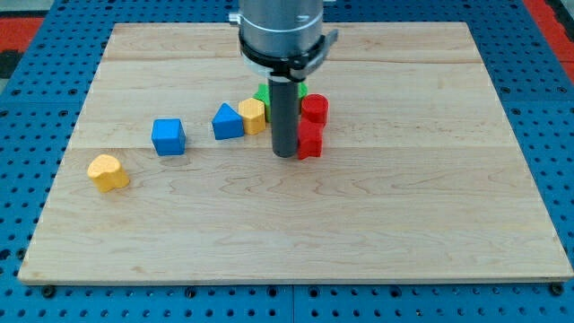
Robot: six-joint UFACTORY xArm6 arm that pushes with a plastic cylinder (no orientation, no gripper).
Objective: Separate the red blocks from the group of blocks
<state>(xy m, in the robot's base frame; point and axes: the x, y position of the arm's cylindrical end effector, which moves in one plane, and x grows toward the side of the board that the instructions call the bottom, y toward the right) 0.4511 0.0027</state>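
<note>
Gripless, my tip (285, 153) touches the lower red block (310, 142), its rod half-hiding the green blocks (263, 93).

Pale wooden board (377, 233), rectangular, plank-jointed, lying on a blue perforated base (27, 179).

On the board:
- yellow heart-shaped block (108, 172), near the view's left edge, apart from the rest;
- blue cube block (169, 136), to its right;
- blue triangular block (227, 122), touching a yellow block (253, 115);
- two green blocks (262, 93), partly hidden behind the rod, shapes unclear;
- two red blocks, the upper (315, 109) and the lower (310, 141), stacked in the view;
- my tip (284, 154), just left of the lower red block.
</note>
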